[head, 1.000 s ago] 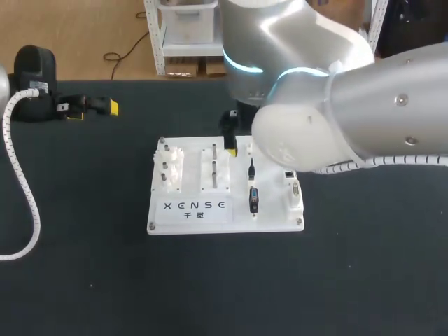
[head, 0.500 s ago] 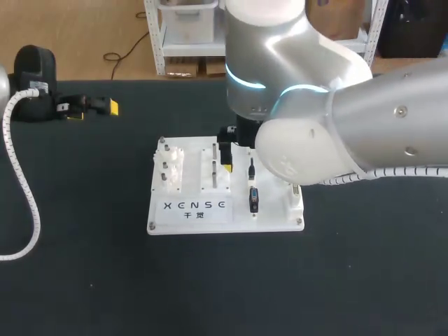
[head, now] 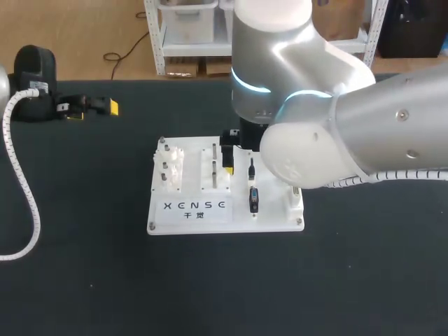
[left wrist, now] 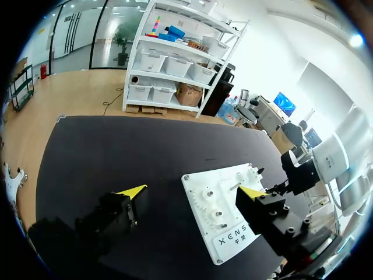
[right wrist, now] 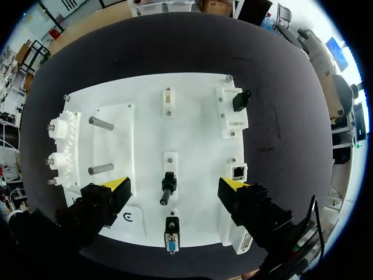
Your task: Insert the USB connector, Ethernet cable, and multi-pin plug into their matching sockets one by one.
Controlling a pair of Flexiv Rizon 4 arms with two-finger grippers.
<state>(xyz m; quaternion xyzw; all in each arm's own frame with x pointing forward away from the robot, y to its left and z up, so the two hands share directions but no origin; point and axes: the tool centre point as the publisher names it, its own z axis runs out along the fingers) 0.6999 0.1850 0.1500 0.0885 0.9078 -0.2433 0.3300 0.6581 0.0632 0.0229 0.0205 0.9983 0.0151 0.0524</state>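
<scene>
**Desk:** Where is the right arm?

**Photographer:** The silver right arm point(head: 336, 133) hangs over the white rectangular socket board point(head: 157, 218) on the black table point(head: 84, 266); the right gripper point(right wrist: 173, 185) has its jaws spread wide, touching nothing; a slim black connector point(right wrist: 168, 188) stands in a white holder point(right wrist: 169, 160) between the yellow fingertips point(right wrist: 118, 186), apart from both.

**Desk:** And the other parts?

**Photographer:** A black multi-pin plug with a blue face point(right wrist: 171, 240) sits on the board just in front of that connector, on the wrist's side; a grey Ethernet socket point(right wrist: 238, 171) lies just ahead of one finger; a small black block point(right wrist: 239, 100) sits near the board's far corner.

**Desk:** The left side?

**Photographer:** The left gripper point(left wrist: 192, 191) lies well apart from the board, near the table's edge; jaws spread.
</scene>
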